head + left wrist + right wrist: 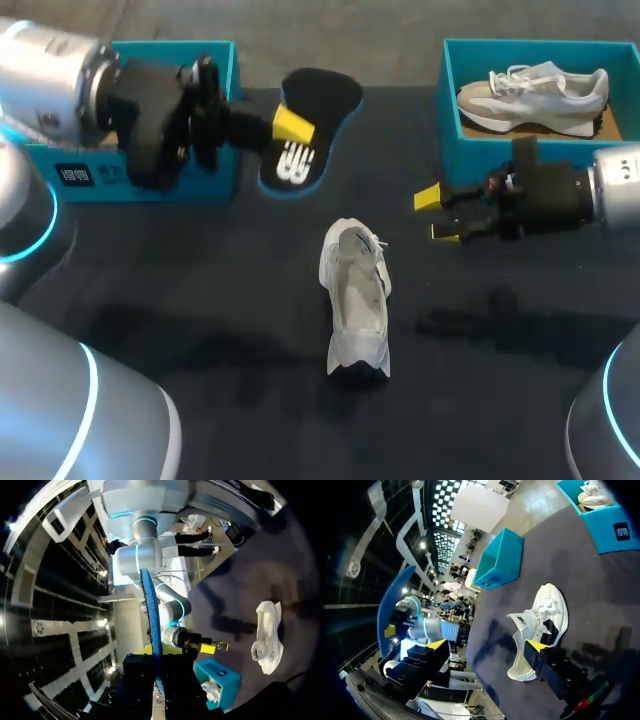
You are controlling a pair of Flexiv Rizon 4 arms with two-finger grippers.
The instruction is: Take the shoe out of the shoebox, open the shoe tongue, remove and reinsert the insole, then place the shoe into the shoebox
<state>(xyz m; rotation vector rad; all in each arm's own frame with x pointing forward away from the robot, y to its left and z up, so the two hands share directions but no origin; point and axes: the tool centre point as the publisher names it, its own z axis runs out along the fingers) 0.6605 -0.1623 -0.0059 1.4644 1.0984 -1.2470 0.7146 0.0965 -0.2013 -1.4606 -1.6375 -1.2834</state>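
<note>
- The shoe [355, 300] – white, lying opening-up at the middle of the dark worktop [200, 300], outside both boxes.
- The insole [320, 95] – out of the shoe, raised off the worktop, clamped in the left tool [292, 127] just beside the left shoebox [150, 185].
- The right tool [437, 215] has its fingers apart and grips nothing. It is in front of the right shoebox [540, 150], which contains a second shoe [535, 95].

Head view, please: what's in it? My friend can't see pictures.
A white mesh sneaker lies in the middle of the dark table. The left gripper holds a black foam insole up beside a teal cardboard shoebox; the right gripper hangs open near a second teal shoebox with a grey-and-white sneaker inside.
</note>
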